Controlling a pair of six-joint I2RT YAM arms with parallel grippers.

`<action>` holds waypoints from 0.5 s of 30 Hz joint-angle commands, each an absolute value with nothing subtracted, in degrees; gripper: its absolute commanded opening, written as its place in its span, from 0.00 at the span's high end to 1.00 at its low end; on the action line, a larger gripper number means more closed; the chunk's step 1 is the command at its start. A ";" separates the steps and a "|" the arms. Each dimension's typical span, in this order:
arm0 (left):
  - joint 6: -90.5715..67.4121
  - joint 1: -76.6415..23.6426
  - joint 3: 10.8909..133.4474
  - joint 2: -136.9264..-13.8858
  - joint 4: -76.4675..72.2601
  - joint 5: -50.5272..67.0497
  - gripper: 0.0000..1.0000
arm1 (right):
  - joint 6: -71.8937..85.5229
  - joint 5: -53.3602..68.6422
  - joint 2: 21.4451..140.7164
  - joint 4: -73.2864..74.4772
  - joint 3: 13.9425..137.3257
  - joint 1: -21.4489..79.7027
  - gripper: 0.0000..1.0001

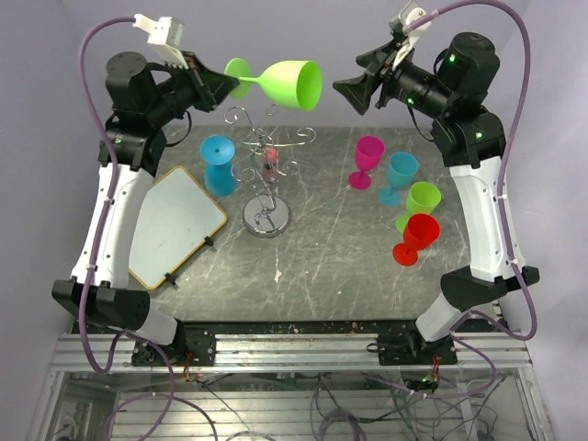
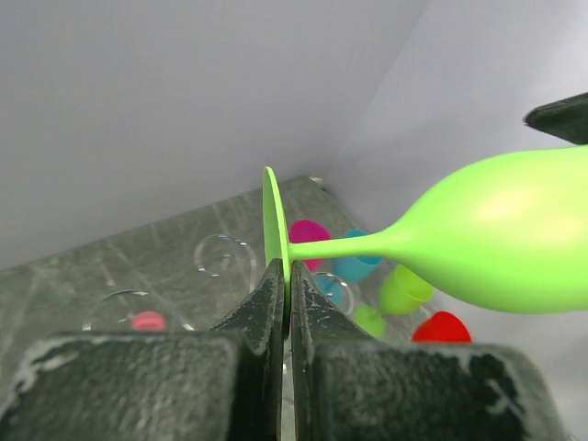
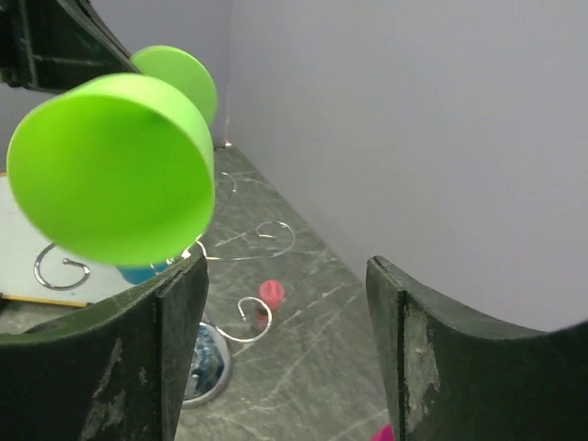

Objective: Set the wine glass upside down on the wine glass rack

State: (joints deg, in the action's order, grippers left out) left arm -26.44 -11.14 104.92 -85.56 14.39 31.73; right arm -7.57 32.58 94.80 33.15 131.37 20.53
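My left gripper (image 1: 223,83) is shut on the foot of a lime green wine glass (image 1: 292,84) and holds it on its side, high above the wine glass rack (image 1: 266,170), with the bowl pointing right. In the left wrist view the fingers (image 2: 272,303) pinch the thin foot disc (image 2: 272,216). My right gripper (image 1: 352,93) is open and empty, just right of the bowl's mouth. In the right wrist view the bowl (image 3: 110,170) sits at the upper left of the gripper (image 3: 289,276), outside the gap. The rack's scrolls (image 3: 271,239) lie below.
A blue glass (image 1: 219,165) stands upside down at the rack's left arm. Pink (image 1: 367,161), blue (image 1: 400,176), green (image 1: 421,202) and red (image 1: 415,239) glasses stand at the right. A white board (image 1: 175,225) lies at the left. A small pink object (image 1: 269,156) is behind the rack.
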 commanded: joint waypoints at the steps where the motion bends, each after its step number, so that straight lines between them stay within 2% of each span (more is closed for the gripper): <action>1: -21.85 -6.87 105.82 -82.40 16.11 28.23 0.93 | -10.98 27.71 92.13 35.65 131.22 20.43 0.25; 5: -18.56 -2.21 106.48 -80.39 18.66 23.10 0.93 | -13.26 25.04 91.05 37.11 130.24 20.39 0.17; 15: 2.00 1.63 105.64 -76.03 22.94 1.30 0.93 | -16.74 19.44 84.76 38.78 117.05 20.39 0.09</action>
State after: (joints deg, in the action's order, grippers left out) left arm -9.23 1.10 105.27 -78.15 22.61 13.19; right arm -14.68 22.24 87.29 37.06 121.12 20.53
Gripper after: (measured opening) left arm 0.082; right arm 0.904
